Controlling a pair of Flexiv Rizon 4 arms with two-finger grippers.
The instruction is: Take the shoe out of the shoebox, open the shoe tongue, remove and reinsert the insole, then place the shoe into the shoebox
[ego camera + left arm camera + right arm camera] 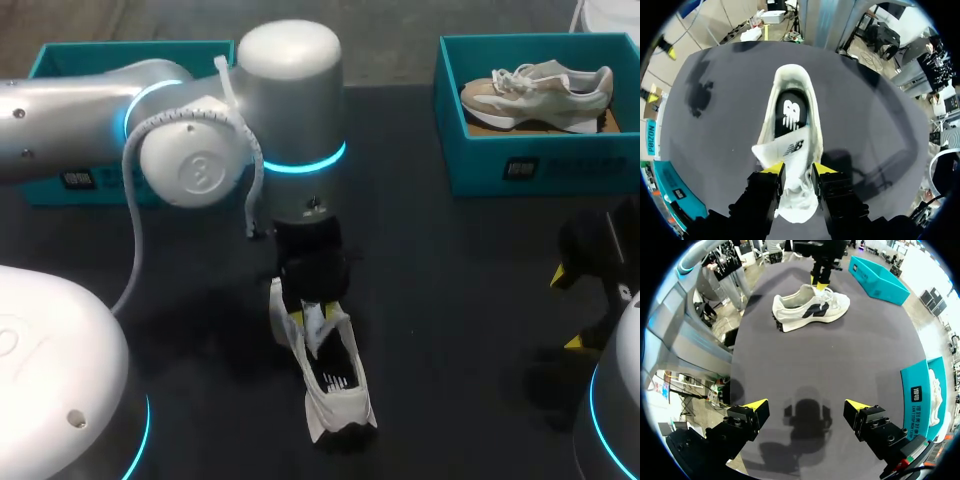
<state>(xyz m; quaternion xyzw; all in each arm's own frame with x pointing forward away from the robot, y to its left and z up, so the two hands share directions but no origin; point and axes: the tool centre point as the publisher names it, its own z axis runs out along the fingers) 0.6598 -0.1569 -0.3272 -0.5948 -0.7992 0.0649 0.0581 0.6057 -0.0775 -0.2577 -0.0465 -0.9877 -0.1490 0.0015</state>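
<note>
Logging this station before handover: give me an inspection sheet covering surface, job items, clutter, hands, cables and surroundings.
Surface: black table, no spills seen.
Job's things: white shoe stands on the table's middle, black insole inside. The right teal box holds a beige shoe. The left teal box is partly hidden by the left arm, contents cannot be told.
Clutter: nothing seen.
Hands: left hand shut on the white shoe at its tongue; right hand open, holding nothing, above bare table.
Cables: white cable looped along the left arm.
Surroundings: nothing seen reaching over the table.
</note>
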